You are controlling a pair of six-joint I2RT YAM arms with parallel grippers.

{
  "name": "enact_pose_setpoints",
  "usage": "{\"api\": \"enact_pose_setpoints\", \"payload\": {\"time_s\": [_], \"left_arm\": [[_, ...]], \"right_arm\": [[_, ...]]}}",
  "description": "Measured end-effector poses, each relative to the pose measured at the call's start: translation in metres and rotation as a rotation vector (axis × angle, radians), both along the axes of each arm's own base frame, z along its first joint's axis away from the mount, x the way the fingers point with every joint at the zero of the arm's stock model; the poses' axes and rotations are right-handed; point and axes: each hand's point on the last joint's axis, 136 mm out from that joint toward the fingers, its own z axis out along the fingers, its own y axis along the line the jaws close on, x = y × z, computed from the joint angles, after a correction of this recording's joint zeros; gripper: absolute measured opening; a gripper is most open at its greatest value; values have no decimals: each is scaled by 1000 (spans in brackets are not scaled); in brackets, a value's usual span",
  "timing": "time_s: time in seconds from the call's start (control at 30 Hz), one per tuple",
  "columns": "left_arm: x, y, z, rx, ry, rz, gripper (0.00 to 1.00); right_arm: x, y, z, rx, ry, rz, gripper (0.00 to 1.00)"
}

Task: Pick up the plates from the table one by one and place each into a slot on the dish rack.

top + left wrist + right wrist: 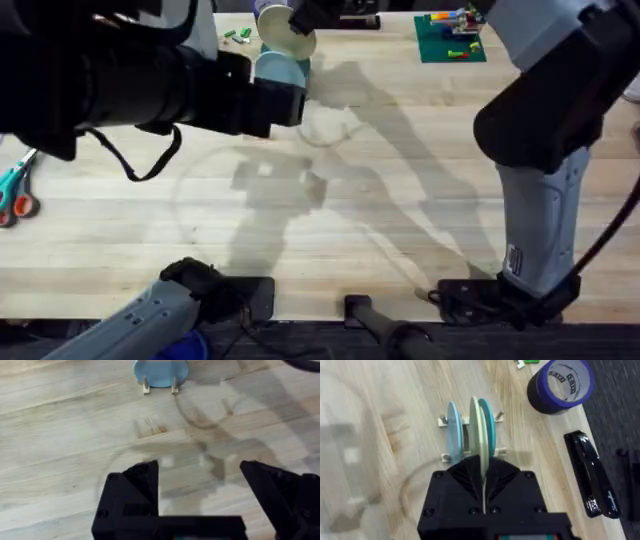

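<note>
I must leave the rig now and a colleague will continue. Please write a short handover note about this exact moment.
Right gripper: shut on the pale yellow-green plate, held on edge over the dish rack, between two standing plates.
Left gripper: open, holding nothing, hovering above the table and facing the rack.
Done: a light blue plate and a teal plate stand upright in the rack's slots.
Left: seat the yellow-green plate in its slot and release it. I see no other plate lying on the table.

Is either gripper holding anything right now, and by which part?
The right gripper pinches the pale yellow-green round plastic plate by its rim, upright over the small wooden dish rack. The left gripper is open, empty.
</note>
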Motion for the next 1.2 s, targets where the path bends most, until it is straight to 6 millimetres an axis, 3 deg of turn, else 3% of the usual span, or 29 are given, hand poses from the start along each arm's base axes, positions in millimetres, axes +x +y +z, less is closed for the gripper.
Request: {"api": "enact_pose_setpoints", "payload": {"time_s": [0.5, 0.83, 1.2], "left_arm": [[0, 0, 0, 0, 0, 0, 995], [0, 0, 0, 0, 0, 0, 994], [0, 0, 0, 0, 0, 0, 994]], "right_arm": [[2, 4, -13, 6, 13, 5, 29], [2, 13, -49, -16, 68, 14, 29], [2, 15, -48, -13, 61, 19, 29]]}}
